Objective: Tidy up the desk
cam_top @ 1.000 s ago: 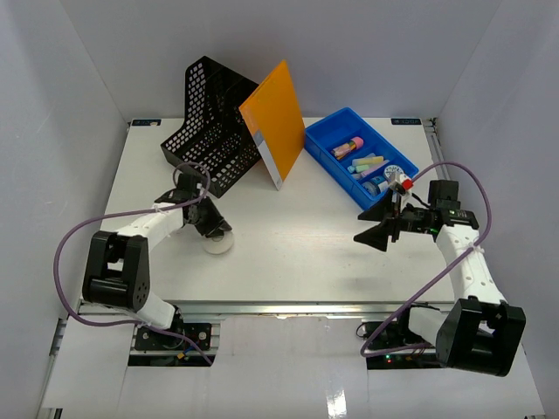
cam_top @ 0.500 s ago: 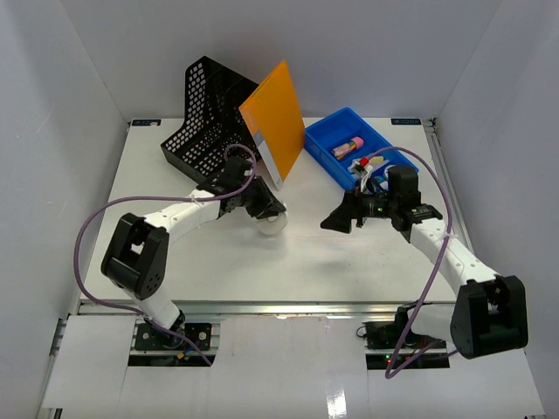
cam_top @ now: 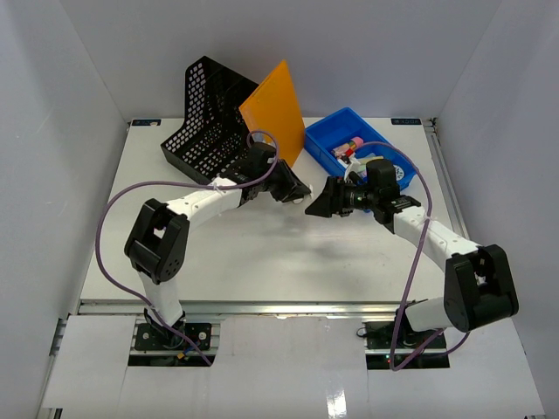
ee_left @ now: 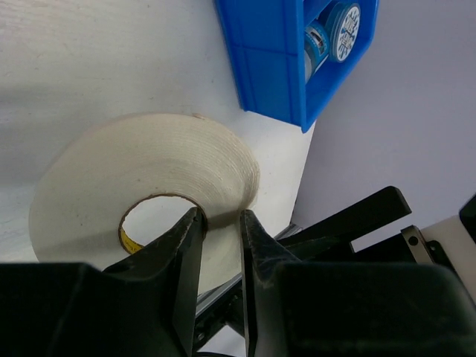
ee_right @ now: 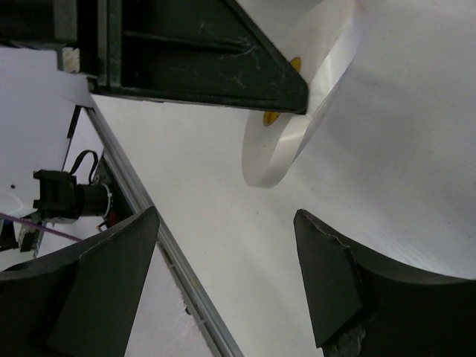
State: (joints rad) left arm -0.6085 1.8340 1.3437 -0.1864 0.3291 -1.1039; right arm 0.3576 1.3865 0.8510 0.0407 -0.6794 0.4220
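Bright, even light falls from above in the overhead view and bounces off the white walls (cam_top: 367, 52) and the desk (cam_top: 262, 253), so the arms cast only soft grey shadows. A small patch of glare sits on the front strip (cam_top: 336, 401). In the left wrist view the tape roll (ee_left: 141, 186) is fairly sharp, while the black fingers (ee_left: 182, 290) are almost featureless. In the right wrist view the desk is a soft light grey and the near fingers (ee_right: 335, 290) look soft, perhaps out of focus.
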